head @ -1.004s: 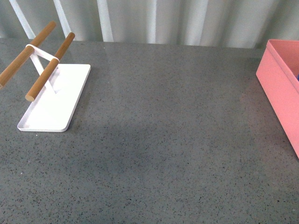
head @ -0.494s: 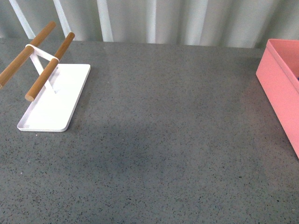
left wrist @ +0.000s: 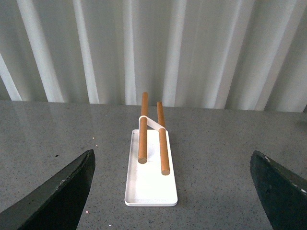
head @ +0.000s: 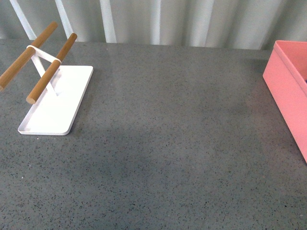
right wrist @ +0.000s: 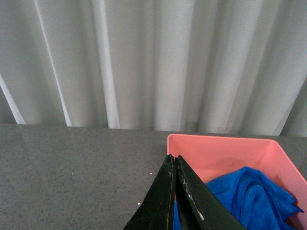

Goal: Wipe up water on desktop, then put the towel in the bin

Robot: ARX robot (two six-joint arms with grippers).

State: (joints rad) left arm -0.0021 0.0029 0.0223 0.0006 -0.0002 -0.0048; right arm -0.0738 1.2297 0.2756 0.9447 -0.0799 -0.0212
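The blue towel (right wrist: 249,196) lies bunched inside the salmon-pink bin (right wrist: 220,153) in the right wrist view. My right gripper (right wrist: 173,160) hangs over the bin's near wall, shut, with nothing between its fingers. In the front view only the bin's (head: 288,84) left part shows at the right edge of the dark speckled desktop (head: 168,134), and neither arm appears there. My left gripper (left wrist: 172,165) is open above the desktop (left wrist: 225,158), its black fingers (left wrist: 62,191) far apart and empty. I see no water on the stone surface.
A flat white tray (head: 57,100) with two wooden rods (head: 50,69) on a white stand sits at the desktop's left; in the left wrist view the tray (left wrist: 149,184) lies straight ahead between the fingers. A pale corrugated wall (head: 158,21) runs behind the desktop.
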